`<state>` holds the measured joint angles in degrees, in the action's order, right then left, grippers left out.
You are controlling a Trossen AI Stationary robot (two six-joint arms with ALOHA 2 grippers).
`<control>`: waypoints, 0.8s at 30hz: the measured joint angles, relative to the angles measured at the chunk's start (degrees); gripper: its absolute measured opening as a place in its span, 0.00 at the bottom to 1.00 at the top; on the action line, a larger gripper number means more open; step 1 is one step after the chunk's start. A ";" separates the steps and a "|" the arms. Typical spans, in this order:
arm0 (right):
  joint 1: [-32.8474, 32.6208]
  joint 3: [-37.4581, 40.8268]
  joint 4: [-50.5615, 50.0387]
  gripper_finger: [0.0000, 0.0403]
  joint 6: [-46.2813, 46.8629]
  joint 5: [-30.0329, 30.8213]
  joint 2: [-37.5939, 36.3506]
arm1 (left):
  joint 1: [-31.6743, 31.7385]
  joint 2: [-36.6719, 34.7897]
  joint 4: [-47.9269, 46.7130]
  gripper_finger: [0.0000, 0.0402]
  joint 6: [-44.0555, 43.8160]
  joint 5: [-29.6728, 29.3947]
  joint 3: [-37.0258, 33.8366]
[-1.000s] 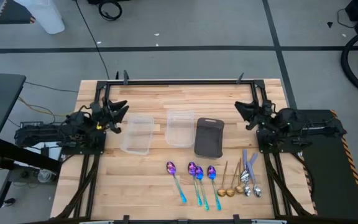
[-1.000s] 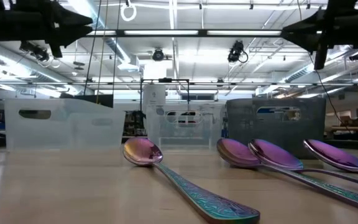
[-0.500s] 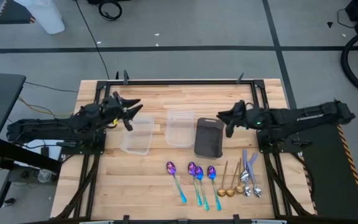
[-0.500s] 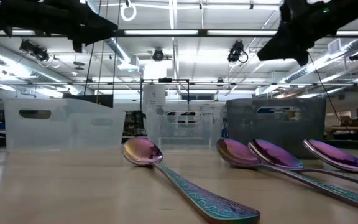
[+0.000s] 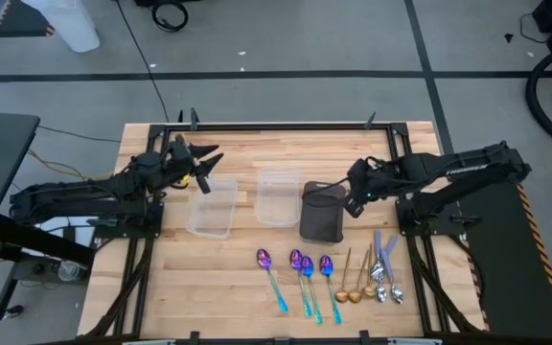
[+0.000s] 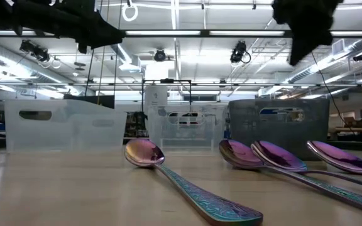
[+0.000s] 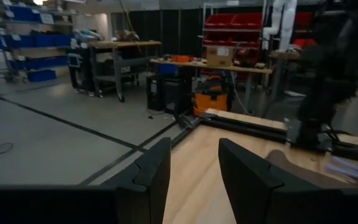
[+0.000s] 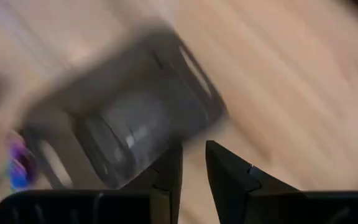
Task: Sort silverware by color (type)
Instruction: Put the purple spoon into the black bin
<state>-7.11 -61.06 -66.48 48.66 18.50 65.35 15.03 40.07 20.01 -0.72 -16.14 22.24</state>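
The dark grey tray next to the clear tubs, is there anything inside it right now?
The dark grey tray looks empty in the high view. The right gripper hangs over its right edge and hides a little. All the spoons lie on the table.

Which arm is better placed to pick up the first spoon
Probably the right. Its end effector hangs by the dark grey tray, nearer the spoons. The left end effector is over the far clear tub, away from them.
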 joint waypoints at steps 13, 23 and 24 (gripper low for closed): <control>-7.65 12.81 -1.80 0.24 26.96 -22.84 1.00 | 3.19 0.03 7.65 0.36 1.16 -0.02 0.00; -17.22 18.69 5.79 0.44 45.78 -31.51 4.20 | 3.19 0.04 11.64 0.36 4.31 -0.02 0.00; -18.06 18.69 6.17 0.45 47.42 -32.53 4.80 | 3.19 0.02 12.02 0.36 4.68 -0.02 0.00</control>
<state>-25.17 -42.37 -60.31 96.08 -14.03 70.16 18.22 40.10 32.03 3.96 -16.16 22.24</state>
